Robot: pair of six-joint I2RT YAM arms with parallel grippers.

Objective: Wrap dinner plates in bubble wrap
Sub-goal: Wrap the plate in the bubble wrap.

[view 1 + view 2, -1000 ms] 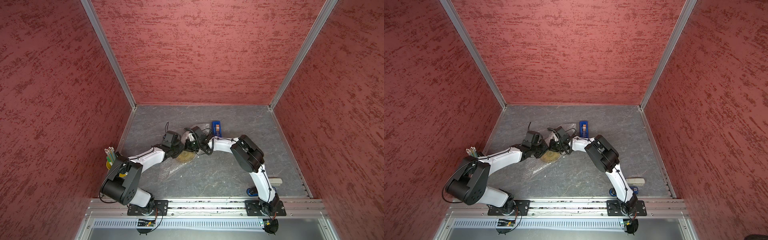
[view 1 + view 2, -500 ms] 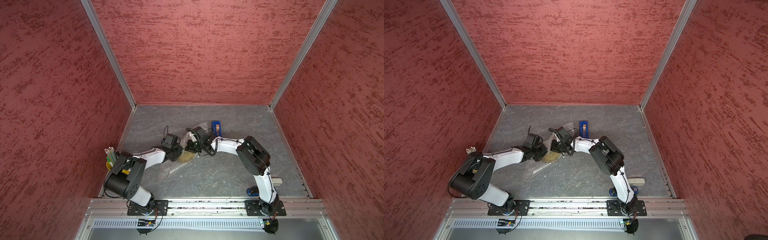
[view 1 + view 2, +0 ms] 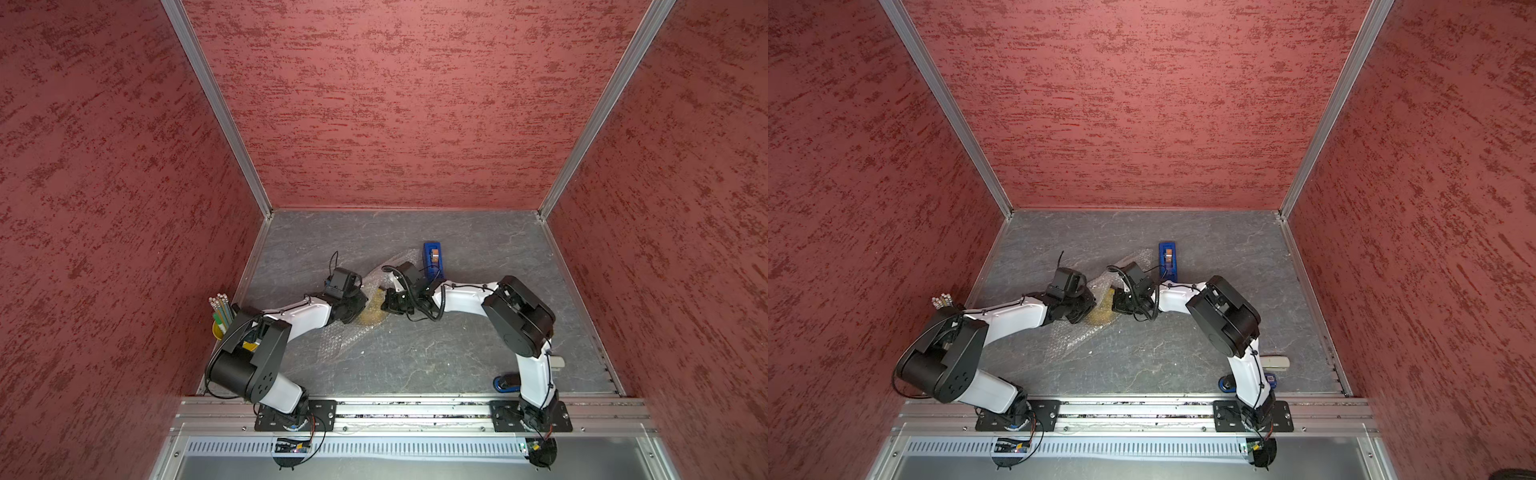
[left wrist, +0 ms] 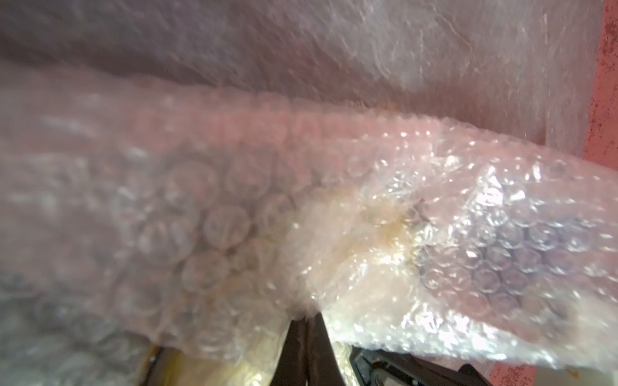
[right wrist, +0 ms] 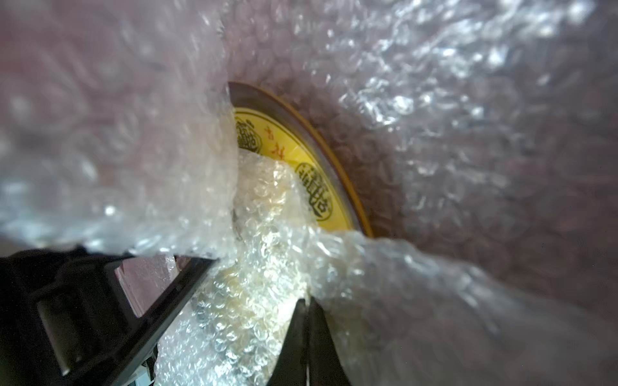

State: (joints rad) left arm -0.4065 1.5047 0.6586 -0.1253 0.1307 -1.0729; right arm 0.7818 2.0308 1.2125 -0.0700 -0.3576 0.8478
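- The left gripper (image 4: 306, 317) has its two dark fingers pressed together, with a bunched fold of the bubble wrap (image 4: 434, 200) pinched at their tips.
- The right gripper (image 5: 304, 305) is likewise closed tight on a twisted rope of bubble wrap (image 5: 261, 267) that runs across the plate (image 5: 301, 157).
- The plate is yellow with dark ornamental motifs and a thin dark rim. In the right wrist view it is only partly bare, and the wrap billows over it on both sides.
- In both top views the plate (image 3: 374, 311) (image 3: 1101, 314) lies between the two grippers, near the middle of the table, seen through the wrap.
- A loose tail of the bubble wrap (image 3: 343, 336) trails from the plate toward the near rail.
- Compared with a second ago, both grippers are still at the plate. The right arm's elbow (image 3: 519, 316) has swung a little toward the right wall (a small shift), and the plate has not visibly moved.
- The table (image 3: 478, 336) is grey and stone-patterned.
- A blue tape dispenser (image 3: 432, 259) stands just beyond the right wrist, and a yellow pencil cup (image 3: 217, 329) sits by the left wall.
- A blue object (image 3: 505, 382) lies at the right arm's base.
- Textured red walls (image 3: 395, 104) with aluminium corner strips enclose the table.
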